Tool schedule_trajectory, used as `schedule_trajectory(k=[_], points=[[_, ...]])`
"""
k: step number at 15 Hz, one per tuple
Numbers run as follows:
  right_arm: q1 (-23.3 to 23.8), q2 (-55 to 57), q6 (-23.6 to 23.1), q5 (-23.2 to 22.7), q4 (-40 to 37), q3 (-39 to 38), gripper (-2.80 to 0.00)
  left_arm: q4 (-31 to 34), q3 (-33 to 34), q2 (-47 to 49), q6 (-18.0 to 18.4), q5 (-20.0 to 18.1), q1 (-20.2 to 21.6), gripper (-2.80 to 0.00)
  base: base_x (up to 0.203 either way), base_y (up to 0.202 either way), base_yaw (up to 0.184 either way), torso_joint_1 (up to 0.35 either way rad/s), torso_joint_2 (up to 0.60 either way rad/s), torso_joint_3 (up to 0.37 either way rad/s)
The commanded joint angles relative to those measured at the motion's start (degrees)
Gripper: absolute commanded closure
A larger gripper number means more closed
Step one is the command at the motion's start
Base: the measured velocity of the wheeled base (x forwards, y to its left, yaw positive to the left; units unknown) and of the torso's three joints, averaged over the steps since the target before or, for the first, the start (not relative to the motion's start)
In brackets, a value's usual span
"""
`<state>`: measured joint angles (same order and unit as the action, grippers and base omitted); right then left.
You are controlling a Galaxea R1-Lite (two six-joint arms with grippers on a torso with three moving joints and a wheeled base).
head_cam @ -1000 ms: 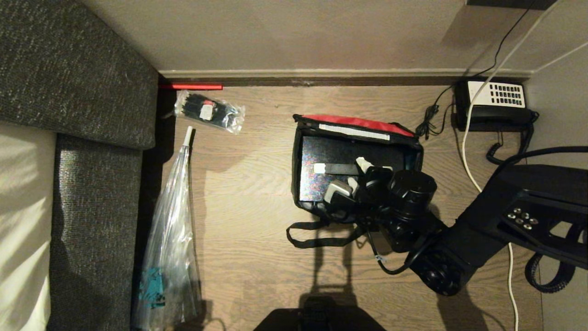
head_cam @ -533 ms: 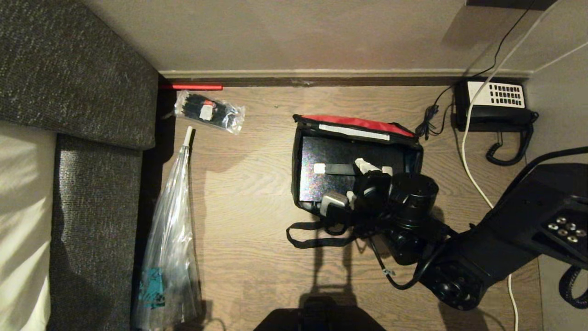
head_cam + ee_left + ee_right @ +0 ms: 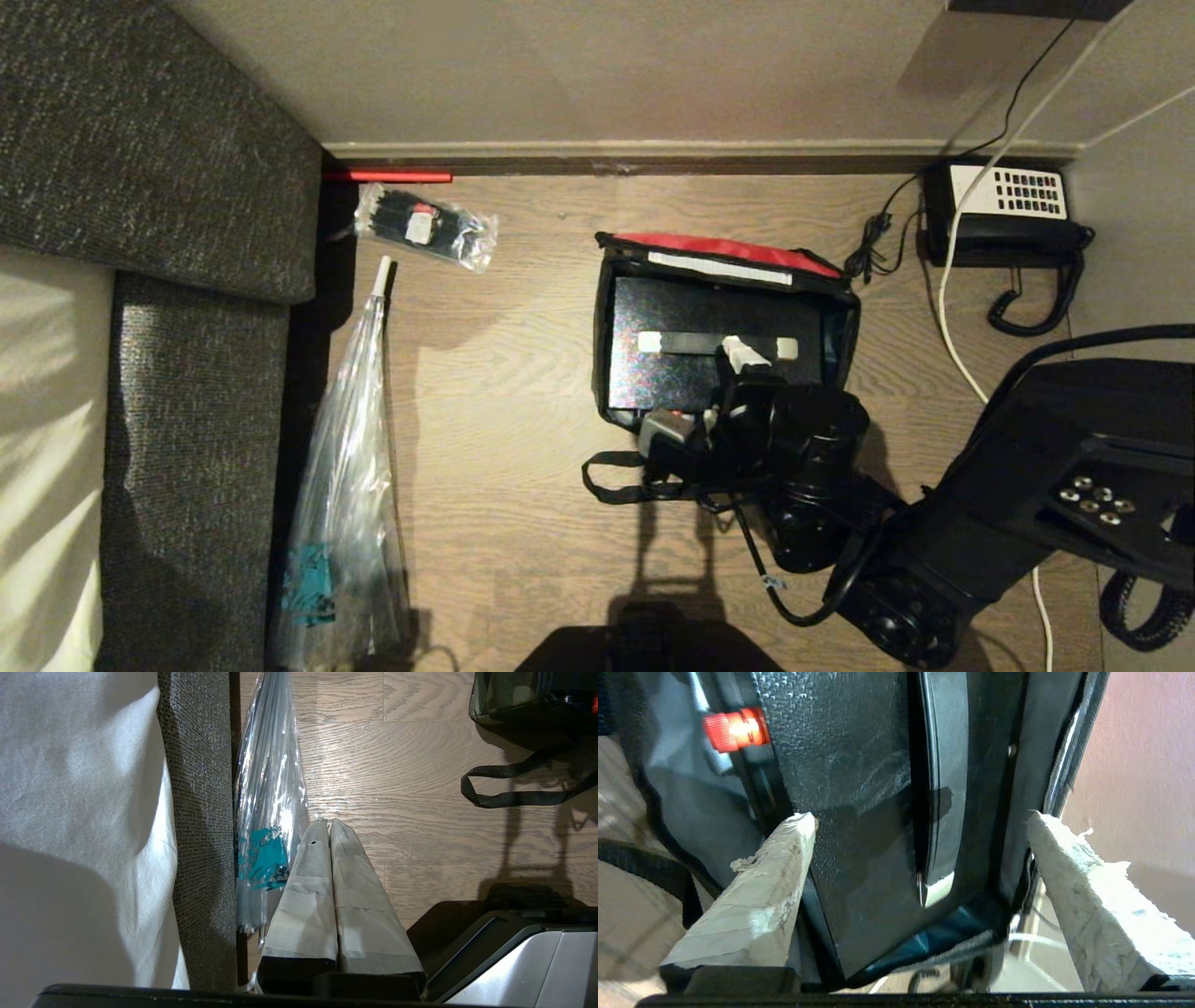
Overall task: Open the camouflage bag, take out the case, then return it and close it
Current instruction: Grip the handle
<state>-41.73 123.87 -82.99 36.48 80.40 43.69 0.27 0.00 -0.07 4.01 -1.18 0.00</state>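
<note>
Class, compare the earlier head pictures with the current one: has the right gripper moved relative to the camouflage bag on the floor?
Yes. The right gripper has drawn back toward the near edge of the camouflage bag, which has not shifted, and its fingers now stand wider apart.

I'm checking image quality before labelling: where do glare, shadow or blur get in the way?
Head view: the case shows speckled glare; the robot's shadow darkens the floor at the near edge. Left wrist view: bright sheen on the clear plastic bag. Right wrist view: the red button glows soft and blurred.
</note>
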Motion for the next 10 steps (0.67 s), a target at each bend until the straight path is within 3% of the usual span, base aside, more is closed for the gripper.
schedule_trajectory(k=[1, 4, 8, 10], points=[[-0.1, 2.4, -2.0, 2.0, 3.9, 0.2, -2.80, 0.0, 0.1, 0.1, 0.0, 0.0, 0.0, 0.00, 0.000, 0.000, 0.000, 0.000, 0.00, 0.000], [-0.1, 2.6, -7.1, 3.9, 7.3, -0.7, -2.80, 0.0, 0.1, 0.1, 0.0, 0.0, 0.0, 0.00, 0.000, 0.000, 0.000, 0.000, 0.00, 0.000], [-0.6, 3.5, -7.0, 5.3, 7.3, -2.5, -2.80, 0.0, 0.1, 0.1, 0.0, 0.0, 0.0, 0.00, 0.000, 0.000, 0.000, 0.000, 0.00, 0.000], [-0.9, 4.2, -5.9, 8.8, 7.3, -1.9, -2.80, 0.0, 0.1, 0.1, 0.0, 0.0, 0.0, 0.00, 0.000, 0.000, 0.000, 0.000, 0.00, 0.000]])
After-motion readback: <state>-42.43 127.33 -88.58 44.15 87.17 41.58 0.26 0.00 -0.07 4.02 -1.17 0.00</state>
